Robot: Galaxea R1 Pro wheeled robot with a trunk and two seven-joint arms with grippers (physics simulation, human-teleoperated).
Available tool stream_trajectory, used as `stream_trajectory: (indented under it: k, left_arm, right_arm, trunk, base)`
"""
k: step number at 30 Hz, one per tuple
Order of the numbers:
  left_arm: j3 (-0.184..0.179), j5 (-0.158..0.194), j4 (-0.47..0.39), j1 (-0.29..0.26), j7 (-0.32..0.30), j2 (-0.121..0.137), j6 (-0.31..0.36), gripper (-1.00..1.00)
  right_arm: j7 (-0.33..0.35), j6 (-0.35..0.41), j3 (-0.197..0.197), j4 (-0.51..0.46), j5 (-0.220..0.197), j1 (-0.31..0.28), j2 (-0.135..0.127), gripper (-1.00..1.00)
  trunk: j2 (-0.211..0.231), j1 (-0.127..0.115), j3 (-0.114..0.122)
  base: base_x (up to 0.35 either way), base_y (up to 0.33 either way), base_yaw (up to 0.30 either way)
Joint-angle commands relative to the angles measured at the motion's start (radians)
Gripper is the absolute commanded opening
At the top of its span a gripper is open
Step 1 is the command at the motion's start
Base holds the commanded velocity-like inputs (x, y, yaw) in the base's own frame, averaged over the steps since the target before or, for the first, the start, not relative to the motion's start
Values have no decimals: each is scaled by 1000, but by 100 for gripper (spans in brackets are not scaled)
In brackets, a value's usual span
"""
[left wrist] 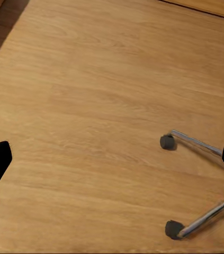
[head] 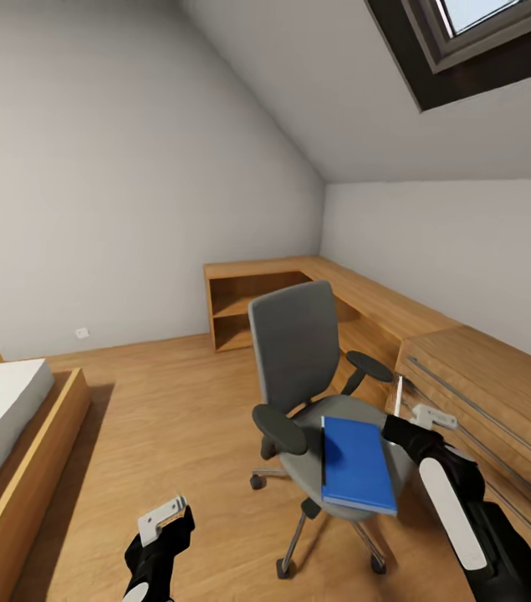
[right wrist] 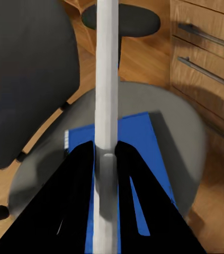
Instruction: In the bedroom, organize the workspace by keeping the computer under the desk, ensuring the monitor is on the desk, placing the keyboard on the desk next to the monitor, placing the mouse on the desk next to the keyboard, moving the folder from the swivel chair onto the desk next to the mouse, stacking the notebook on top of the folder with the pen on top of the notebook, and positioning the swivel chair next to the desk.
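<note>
Your right gripper (right wrist: pixel 105 159), clamped on the pen (right wrist: pixel 106 79) (left gripper's (head: pixel 163 517) fingers apart), can't grab the folder (head: pixel 355 464); forcing it risks dropping one.

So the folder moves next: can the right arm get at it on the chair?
Reach, likely yes: the right gripper hovers beside the folder, but its fingers are shut on a pen.
</note>
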Motion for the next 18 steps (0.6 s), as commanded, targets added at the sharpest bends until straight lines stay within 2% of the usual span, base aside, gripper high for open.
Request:
stream_trajectory:
  k: [1,6,7,9,14,18]
  left_arm:
    - [-8,3,0,-1,7,1,5,100]
    - [-30,3,3,-1,9,0,5,100]
    - [-87,4,7,-1,12,0,5,100]
    - [-105,4,9,-1,13,0,5,100]
    - [-131,2,22,-1,12,0,6,100]
    - [-159,3,24,-1,13,0,7,100]
  right_arm:
    - [-14,1,1,-6,-12,2,-1,-100]
    - [-29,1,-12,-19,-12,8,-1,-100]
    - [-35,4,-108,-20,-18,11,1,-100]
    - [-35,6,-150,-19,-30,12,1,-100]
    - [-35,40,-219,-22,-79,12,1,-100]
    - [-35,46,-235,-23,-87,12,1,-100]
  trunk:
    - [7,-5,2]
    - [42,-24,18]
    - [49,-28,21]
    - [63,-35,27]
    - [98,-54,43]
    - [126,-70,55]
  base:
    - [-344,0,0]
    - [-269,0,-1]
    - [-19,0,-216]
    - [-13,0,-221]
    - [-4,0,-100]
    - [-1,0,-17]
